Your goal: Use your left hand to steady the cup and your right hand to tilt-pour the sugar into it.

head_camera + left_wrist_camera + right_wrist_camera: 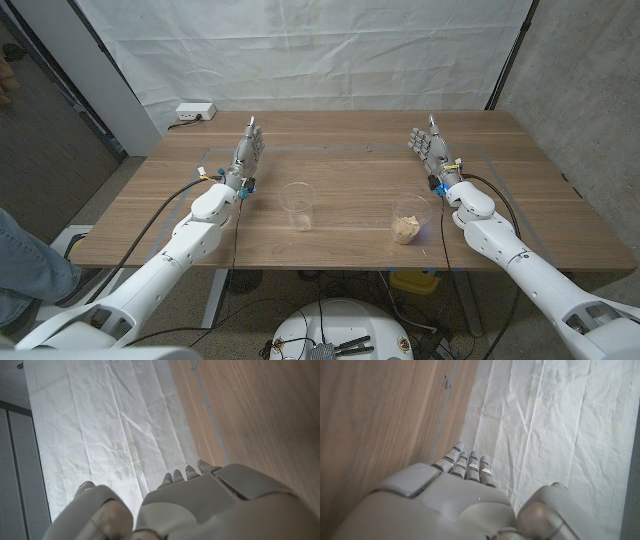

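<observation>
Reaching comes first: both the left hand and right hand hover spread, empty; cradle the empty cup low before lifting the sugar cup.

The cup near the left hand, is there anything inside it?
Empty, it seems. The clear cup stands upright and the wooden table shows straight through it, while the other cup holds sugar.

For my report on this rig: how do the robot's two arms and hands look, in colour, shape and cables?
Both arms have smooth, rounded white shells. The left hand and right hand are grey, with segmented fingers. A black cable runs along each forearm. Small blue and yellow fittings sit at each wrist.
</observation>
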`<state>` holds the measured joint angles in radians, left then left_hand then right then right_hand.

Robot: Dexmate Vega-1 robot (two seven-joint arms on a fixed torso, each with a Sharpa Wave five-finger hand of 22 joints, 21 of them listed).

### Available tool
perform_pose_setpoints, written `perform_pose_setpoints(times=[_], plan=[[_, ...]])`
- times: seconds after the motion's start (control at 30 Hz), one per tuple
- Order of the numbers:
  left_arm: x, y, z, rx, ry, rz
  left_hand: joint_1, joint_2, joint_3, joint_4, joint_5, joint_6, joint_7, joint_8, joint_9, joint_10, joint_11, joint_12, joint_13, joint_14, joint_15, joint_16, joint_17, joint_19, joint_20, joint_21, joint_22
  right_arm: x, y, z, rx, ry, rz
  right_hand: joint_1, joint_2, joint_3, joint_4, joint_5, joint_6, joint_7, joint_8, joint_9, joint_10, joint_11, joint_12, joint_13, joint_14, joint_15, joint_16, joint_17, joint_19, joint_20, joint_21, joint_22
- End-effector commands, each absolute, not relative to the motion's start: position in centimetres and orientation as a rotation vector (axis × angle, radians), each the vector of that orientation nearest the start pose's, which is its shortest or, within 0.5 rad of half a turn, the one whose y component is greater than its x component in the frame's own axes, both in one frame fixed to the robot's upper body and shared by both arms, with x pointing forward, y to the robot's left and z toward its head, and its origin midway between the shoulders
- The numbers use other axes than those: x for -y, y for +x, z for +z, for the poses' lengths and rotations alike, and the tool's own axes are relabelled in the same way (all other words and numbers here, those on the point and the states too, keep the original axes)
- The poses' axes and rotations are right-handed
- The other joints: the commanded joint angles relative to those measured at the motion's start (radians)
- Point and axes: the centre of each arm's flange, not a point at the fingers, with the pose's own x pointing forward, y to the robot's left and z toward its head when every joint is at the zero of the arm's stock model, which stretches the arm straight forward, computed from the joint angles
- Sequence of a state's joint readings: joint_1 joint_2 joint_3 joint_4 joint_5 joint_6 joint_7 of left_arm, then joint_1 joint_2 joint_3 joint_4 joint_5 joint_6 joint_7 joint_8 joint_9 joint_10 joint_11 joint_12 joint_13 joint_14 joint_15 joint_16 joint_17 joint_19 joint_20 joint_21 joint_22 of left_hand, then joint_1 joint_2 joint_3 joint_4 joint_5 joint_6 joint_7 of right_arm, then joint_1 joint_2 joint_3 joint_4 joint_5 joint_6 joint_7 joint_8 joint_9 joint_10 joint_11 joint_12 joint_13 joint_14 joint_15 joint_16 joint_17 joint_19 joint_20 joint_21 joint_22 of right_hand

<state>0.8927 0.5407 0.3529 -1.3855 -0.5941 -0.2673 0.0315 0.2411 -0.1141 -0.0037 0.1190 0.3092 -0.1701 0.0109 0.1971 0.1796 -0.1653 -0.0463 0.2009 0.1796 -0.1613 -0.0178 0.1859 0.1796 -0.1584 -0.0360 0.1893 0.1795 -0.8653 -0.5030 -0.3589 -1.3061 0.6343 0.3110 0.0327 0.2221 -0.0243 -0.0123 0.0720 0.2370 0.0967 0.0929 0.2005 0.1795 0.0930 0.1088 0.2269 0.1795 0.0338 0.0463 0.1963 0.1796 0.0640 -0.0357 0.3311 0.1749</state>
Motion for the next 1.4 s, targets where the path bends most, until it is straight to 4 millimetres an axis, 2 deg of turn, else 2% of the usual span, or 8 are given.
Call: perform_pose_setpoints(times=[0.03, 0.37, 0.83, 0.9, 1.1, 1.2, 1.4], plan=[[-28.4, 61.3, -2.2, 0.636, 0.071, -0.13, 0.011, 0.003, 0.0, 0.006, 0.006, -0.042, -0.003, 0.006, 0.005, -0.004, 0.003, 0.008, 0.004, -0.007, -0.002, 0.006, 0.001, -0.009, -0.061, 0.008, 0.002, 29.3, 64.8, -4.5, 0.637, 0.046, 0.216, 0.009, 0.001, 0.0, 0.006, 0.005, 0.014, -0.003, 0.008, 0.004, 0.004, 0.009, 0.007, 0.003, 0.003, 0.004, 0.006, 0.002, 0.011, -0.032, 0.003, 0.003], [-28.9, 61.0, -1.8, 0.659, 0.066, -0.138, 0.019, 0.01, 0.0, 0.003, 0.01, -0.032, -0.005, 0.009, 0.005, 0.005, 0.002, 0.01, 0.004, -0.001, -0.003, 0.007, 0.001, -0.008, -0.061, 0.009, 0.002, 29.3, 63.3, -4.1, 0.666, -0.003, 0.215, 0.011, 0.001, -0.001, 0.005, 0.005, 0.019, -0.011, 0.008, 0.005, 0.008, 0.005, 0.007, 0.003, 0.007, 0.003, 0.005, 0.002, 0.015, -0.033, 0.001, 0.003], [-30.4, 59.7, -2.4, 0.68, 0.042, -0.139, 0.039, 0.022, 0.001, -0.005, 0.016, -0.005, 0.0, 0.016, 0.005, 0.029, 0.001, 0.015, 0.004, 0.021, 0.001, 0.011, 0.001, 0.001, -0.057, 0.013, 0.002, 29.5, 60.3, -5.7, 0.7, -0.002, 0.198, 0.014, 0.003, -0.002, 0.002, 0.005, 0.029, -0.017, 0.009, 0.005, 0.016, 0.002, 0.007, 0.003, 0.012, 0.0, 0.004, 0.002, 0.021, -0.034, -0.003, 0.004], [-30.5, 59.7, -2.4, 0.685, 0.028, -0.148, 0.042, 0.023, 0.001, -0.006, 0.016, -0.002, 0.001, 0.016, 0.005, 0.032, 0.003, 0.016, 0.004, 0.024, 0.001, 0.012, 0.001, 0.001, -0.057, 0.013, 0.002, 29.5, 59.9, -5.9, 0.707, -0.027, 0.195, 0.016, 0.004, -0.003, 0.0, 0.005, 0.037, -0.019, 0.009, 0.005, 0.034, -0.009, 0.013, 0.004, 0.003, -0.002, -0.001, 0.002, 0.016, -0.034, -0.01, 0.004], [-30.8, 59.5, -2.4, 0.701, 0.014, -0.145, 0.053, 0.028, 0.002, -0.011, 0.018, 0.018, 0.001, 0.021, 0.005, 0.05, 0.006, 0.02, 0.004, 0.039, 0.0, 0.014, 0.0, 0.01, -0.056, 0.016, 0.002, 29.5, 58.7, -6.4, 0.727, -0.01, 0.215, 0.018, 0.004, -0.004, -0.002, 0.004, 0.041, -0.021, 0.009, 0.005, 0.028, -0.01, 0.008, 0.004, 0.001, -0.008, -0.003, 0.002, 0.019, -0.039, -0.014, 0.004], [-30.9, 59.7, -2.5, 0.699, 0.019, -0.143, 0.058, 0.031, 0.002, -0.013, 0.02, 0.028, 0.002, 0.023, 0.005, 0.062, 0.004, 0.023, 0.004, 0.049, -0.001, 0.016, 0.0, 0.016, -0.054, 0.018, 0.002, 29.6, 57.7, -6.7, 0.72, -0.046, 0.208, 0.019, 0.005, -0.004, -0.003, 0.004, 0.051, -0.021, 0.011, 0.006, 0.033, -0.006, 0.009, 0.005, 0.0, -0.005, -0.004, 0.002, 0.021, -0.039, -0.017, 0.004], [-30.9, 60.3, -2.8, 0.706, -0.008, -0.15, 0.066, 0.034, 0.002, -0.016, 0.021, 0.032, 0.001, 0.022, 0.005, 0.066, 0.004, 0.022, 0.004, 0.052, 0.0, 0.015, 0.0, 0.016, -0.054, 0.017, 0.002, 29.6, 56.8, -7.1, 0.731, -0.045, 0.231, 0.022, 0.006, -0.006, -0.005, 0.003, 0.058, -0.021, 0.011, 0.006, 0.059, -0.006, 0.017, 0.005, 0.011, -0.008, -0.002, 0.003, 0.029, -0.039, -0.02, 0.005]])
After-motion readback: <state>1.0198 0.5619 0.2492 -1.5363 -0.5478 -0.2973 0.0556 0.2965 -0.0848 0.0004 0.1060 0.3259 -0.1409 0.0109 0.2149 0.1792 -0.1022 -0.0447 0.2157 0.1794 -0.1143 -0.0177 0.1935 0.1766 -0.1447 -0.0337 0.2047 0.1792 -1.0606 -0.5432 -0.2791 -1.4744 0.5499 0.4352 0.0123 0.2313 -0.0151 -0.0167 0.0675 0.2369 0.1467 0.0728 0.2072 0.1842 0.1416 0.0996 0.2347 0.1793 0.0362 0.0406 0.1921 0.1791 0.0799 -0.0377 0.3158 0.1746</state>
